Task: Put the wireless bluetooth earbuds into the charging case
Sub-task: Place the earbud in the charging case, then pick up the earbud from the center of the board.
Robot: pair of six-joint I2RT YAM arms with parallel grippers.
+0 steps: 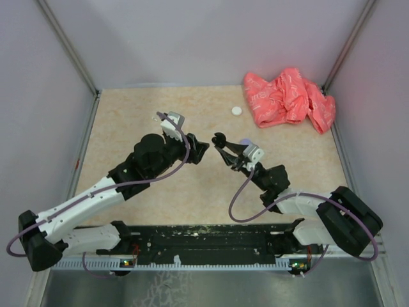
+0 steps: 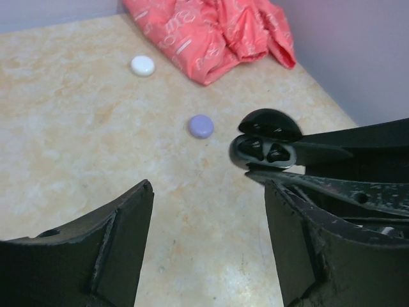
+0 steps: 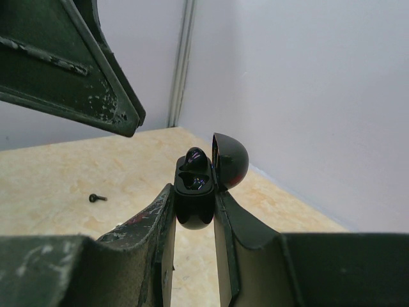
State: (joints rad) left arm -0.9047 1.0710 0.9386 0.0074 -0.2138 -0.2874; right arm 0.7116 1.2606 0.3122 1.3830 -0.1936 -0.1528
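Status: black charging case (image 3: 193, 203) is up off the table (image 1: 128, 115), over its middle, with lid (image 3: 230, 160) flipped open. The right claw (image 3: 195, 211) is pinched narrow on the case body, one finger per side. In the left wrist view two dark rounded shapes sit in the wells. The right wrist view shows at least one black earbud (image 3: 194, 157) poking up from the cavity; can't tell if both wells are filled or fully seated. A small black piece (image 3: 98, 198) lies loose on the table beyond the case. It could be a bud, but it's too small to confirm and I can't place it in the top view. The left claw (image 2: 208, 192) is wide open and empty, just beside the case and facing it. My read: black set is partly in. What's left is a seat check, closing the lid and sorting that loose piece. The lavender disc (image 2: 201, 126) and white disc (image 2: 142, 65) lie toward the far edge and look closed; no white or purple buds visible. The pink cloth (image 2: 211, 32) is bunched in the far right corner.
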